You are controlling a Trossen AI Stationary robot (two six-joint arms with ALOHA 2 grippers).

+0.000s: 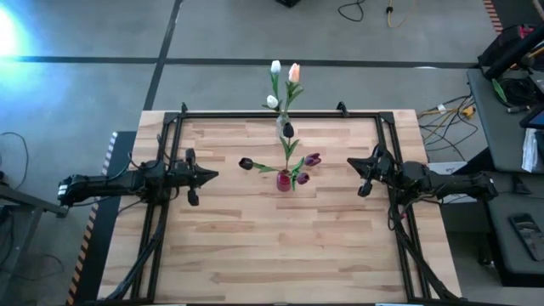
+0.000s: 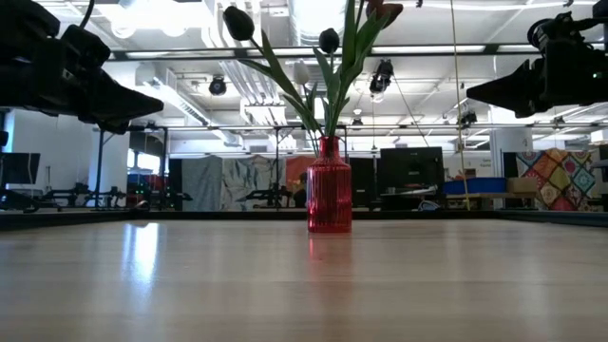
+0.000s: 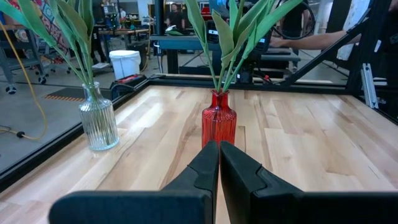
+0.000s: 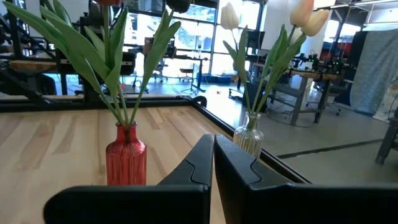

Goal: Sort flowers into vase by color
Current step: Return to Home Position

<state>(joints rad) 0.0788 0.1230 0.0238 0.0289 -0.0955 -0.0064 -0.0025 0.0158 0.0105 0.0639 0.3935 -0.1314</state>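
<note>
Flowers (image 1: 290, 151) stand centrally, well clear of left hand (image 1: 211, 176) and right hand (image 1: 352, 161).

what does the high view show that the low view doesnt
Only the high view shows the clear vase near the far edge, with white and peach tulips in it, and the whole wooden table.

Only the low view shows the workshop room behind the table and the ribbed side of the red vase.

Both show the red vase holding dark tulips. Both also show the left gripper and right gripper, raised at opposite sides and holding nothing.
</note>
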